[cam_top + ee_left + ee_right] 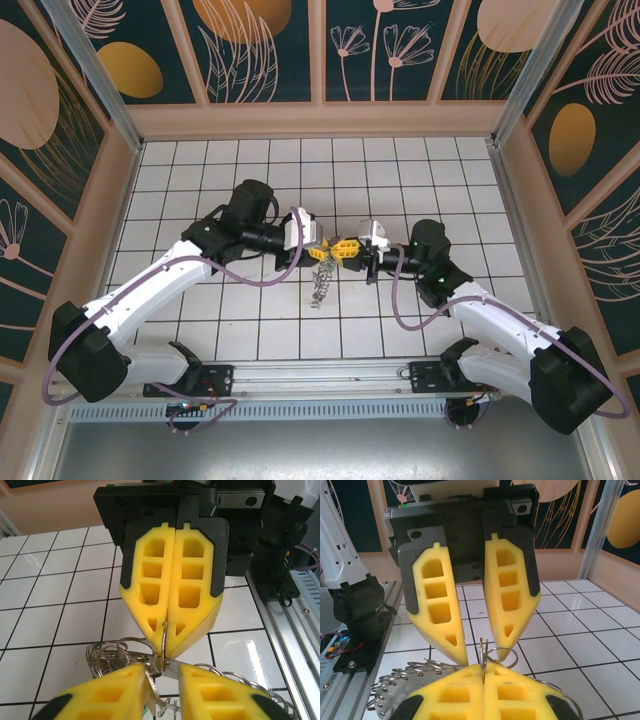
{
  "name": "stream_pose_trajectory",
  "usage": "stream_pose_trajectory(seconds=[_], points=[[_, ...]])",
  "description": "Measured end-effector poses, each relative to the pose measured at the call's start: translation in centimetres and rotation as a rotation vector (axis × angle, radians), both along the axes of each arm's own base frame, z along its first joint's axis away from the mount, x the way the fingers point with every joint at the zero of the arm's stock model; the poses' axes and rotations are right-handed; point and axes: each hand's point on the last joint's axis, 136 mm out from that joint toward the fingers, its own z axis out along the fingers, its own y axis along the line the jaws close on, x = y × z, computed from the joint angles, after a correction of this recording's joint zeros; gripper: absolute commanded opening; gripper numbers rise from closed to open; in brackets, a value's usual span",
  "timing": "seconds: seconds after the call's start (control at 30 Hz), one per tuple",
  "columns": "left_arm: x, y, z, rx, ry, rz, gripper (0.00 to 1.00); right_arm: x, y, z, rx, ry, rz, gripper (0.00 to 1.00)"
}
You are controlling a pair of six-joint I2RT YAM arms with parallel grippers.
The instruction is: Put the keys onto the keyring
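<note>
- Both arms are meeting over the middle of the white tiled bench (200, 180), with their tips almost touching.
- The right claw (483, 672) is pressing its yellow fingers tight together, no gap at all. It is pinching a thin wire loop of the keyring (320, 287), and the wire is standing up out of the seam between the fingers.
- The left claw (162, 690) is facing it head-on with its fingers spread apart, gripping nothing. In the right wrist view the wire loop is sitting between its two tips, brushing one of them.
- In the left wrist view, a flat sliver of metal is poking up through the gap between the left claw's fingers, right beside the pinched loop.
- The rest of the keyring is trailing down below the two claws as a tangle of rings and silvery keys (395, 680), fanning out to either side.
- From above, the bundle is dangling just under the meeting point. I cannot tell whether its lower end is touching the tiles.
</note>
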Motion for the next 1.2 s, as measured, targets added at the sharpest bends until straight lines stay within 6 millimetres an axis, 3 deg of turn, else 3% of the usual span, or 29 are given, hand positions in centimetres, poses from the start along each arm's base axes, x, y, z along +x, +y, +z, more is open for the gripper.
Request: stream_pose_trajectory(seconds=[0.1, 0.4, 0.53, 0.8, 0.93, 1.0, 1.2], points=[[0.0, -0.1, -0.1, 0.000, 0.006, -0.001, 0.15, -0.1, 0.1, 0.0, 0.002, -0.004, -0.001, 0.00], [0.1, 0.0, -0.1, 0.002, 0.003, 0.006, 0.27, 0.1, 0.1, -0.1, 0.009, -0.016, -0.035, 0.00], [-0.3, 0.1, 0.8, -0.020, -0.004, -0.002, 0.22, 0.1, 0.1, 0.0, 0.013, -0.022, -0.040, 0.00], [-0.4, -0.1, 1.6, -0.051, -0.007, -0.010, 0.00, -0.1, 0.4, 0.0, 0.012, -0.026, -0.036, 0.00], [-0.4, 0.0, 1.6, -0.049, -0.011, -0.009, 0.00, -0.1, 0.4, 0.0, 0.011, -0.025, -0.039, 0.00], [-0.3, 0.0, 1.5, -0.043, -0.011, -0.004, 0.00, -0.1, 0.4, -0.2, 0.003, -0.027, -0.041, 0.11], [-0.1, 0.6, 0.3, 0.025, -0.019, 0.025, 0.00, -0.1, 0.3, -1.1, -0.079, -0.061, -0.049, 0.30]])
